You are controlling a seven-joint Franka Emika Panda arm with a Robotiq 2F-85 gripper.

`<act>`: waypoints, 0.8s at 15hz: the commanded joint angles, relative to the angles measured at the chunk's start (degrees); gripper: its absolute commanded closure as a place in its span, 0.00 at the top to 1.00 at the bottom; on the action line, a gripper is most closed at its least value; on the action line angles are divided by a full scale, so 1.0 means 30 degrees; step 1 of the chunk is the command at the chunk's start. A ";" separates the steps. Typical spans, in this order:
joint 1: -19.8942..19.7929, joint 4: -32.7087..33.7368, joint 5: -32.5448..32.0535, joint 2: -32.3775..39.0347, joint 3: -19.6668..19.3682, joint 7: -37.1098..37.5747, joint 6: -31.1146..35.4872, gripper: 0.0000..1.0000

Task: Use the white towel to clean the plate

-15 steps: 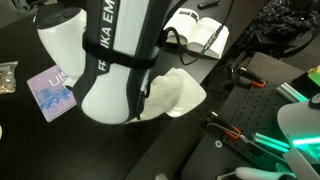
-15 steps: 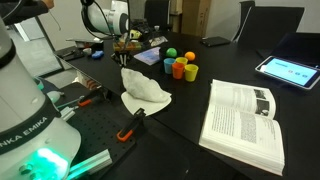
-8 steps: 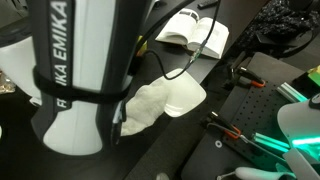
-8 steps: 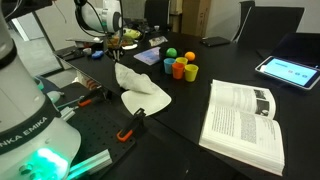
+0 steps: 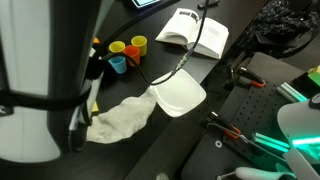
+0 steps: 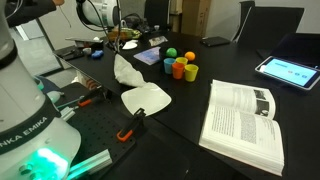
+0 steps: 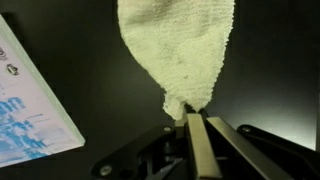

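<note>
A black tabletop (image 6: 190, 95) fills a cluttered office (dark chairs behind). The gripper (image 7: 190, 120) is clenched on a corner of the soft off-white wrinkled cloth towel (image 7: 180, 50), which trails just beside the flat white square plate (image 6: 146, 98), near an open white-paged book (image 6: 245, 120).

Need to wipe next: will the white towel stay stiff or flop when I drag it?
Probably floppy: the white towel sags in wrinkled folds from the one end pinched in the shut jaws. Likely light, as that small pinch carries it. It may bunch up rather than spread flat on the plate.
</note>
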 commanded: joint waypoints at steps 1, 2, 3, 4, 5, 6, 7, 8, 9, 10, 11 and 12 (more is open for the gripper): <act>-0.0713 0.0977 -0.0312 0.0431 -0.0254 0.0032 0.0097 0.01; -0.1272 0.0837 -0.0187 0.0276 -0.0223 -0.0195 0.0102 0.01; -0.1626 0.0800 -0.0107 0.0210 -0.0230 -0.0267 0.0075 0.01; -0.2241 0.0519 -0.0009 -0.0073 -0.0137 -0.0485 0.0096 0.01; -0.2694 0.0455 0.0098 -0.0182 -0.0051 -0.0568 0.0000 0.01; -0.3269 0.0114 0.0197 -0.0502 0.0043 -0.0672 0.0017 0.01; -0.3751 -0.0034 0.0356 -0.0667 0.0143 -0.0673 -0.0114 0.01; -0.4293 -0.0522 0.0569 -0.1030 0.0286 -0.0634 -0.0167 0.01; -0.4921 -0.1025 0.0882 -0.1332 0.0599 -0.0704 -0.0440 0.01; -0.5545 -0.1736 0.1214 -0.1621 0.0929 -0.0791 -0.0596 0.01; -0.5919 -0.2365 0.1486 -0.1919 0.1052 -0.0683 -0.0674 0.01; -0.6279 -0.3179 0.1786 -0.2169 0.1155 -0.0566 -0.0677 0.01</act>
